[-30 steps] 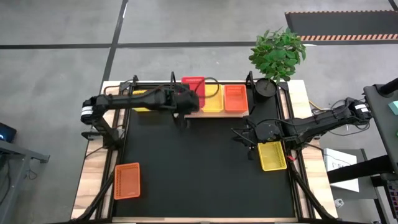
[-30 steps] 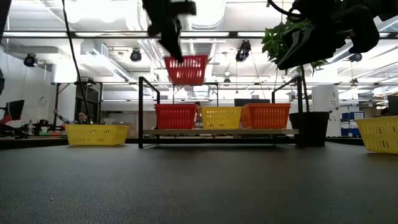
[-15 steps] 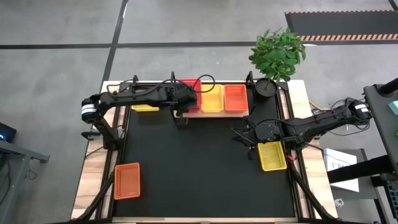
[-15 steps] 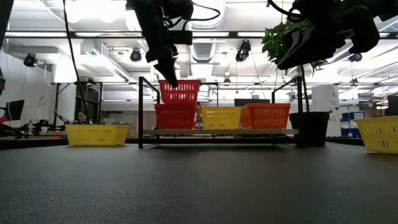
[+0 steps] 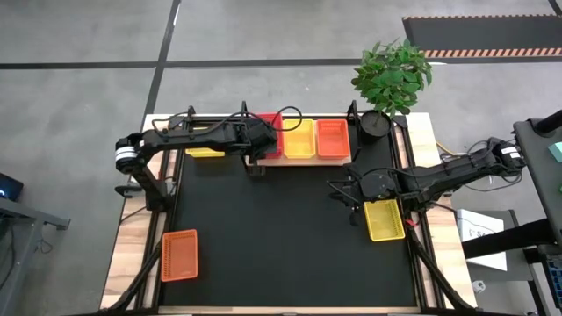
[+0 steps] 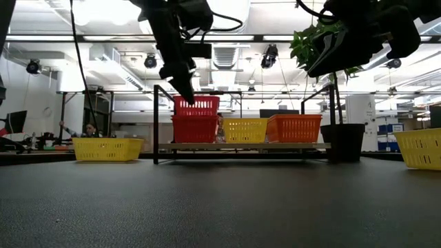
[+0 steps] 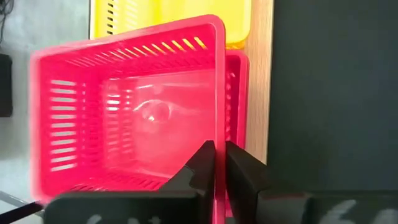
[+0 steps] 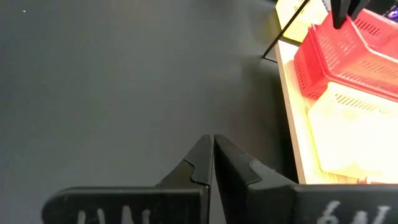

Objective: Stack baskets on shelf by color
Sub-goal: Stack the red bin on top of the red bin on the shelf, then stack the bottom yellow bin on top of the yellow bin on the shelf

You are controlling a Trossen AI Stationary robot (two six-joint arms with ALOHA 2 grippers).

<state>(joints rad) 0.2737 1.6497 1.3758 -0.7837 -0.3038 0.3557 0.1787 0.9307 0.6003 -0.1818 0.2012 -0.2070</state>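
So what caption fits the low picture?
Left gripper lowers a red basket into the red one on the shelf.

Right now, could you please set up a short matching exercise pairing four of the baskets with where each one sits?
Things:
1. upper red basket
2. orange basket on the shelf
3. loose orange basket
4. yellow basket by the right gripper

Places:
A. on the mat's left side, near left corner
B. right end of the shelf
C. on the mat's right side, just beside the right gripper
D. pinched by the left gripper, nested in the red basket below

Pairs: 1-D, 2-B, 3-A, 4-C
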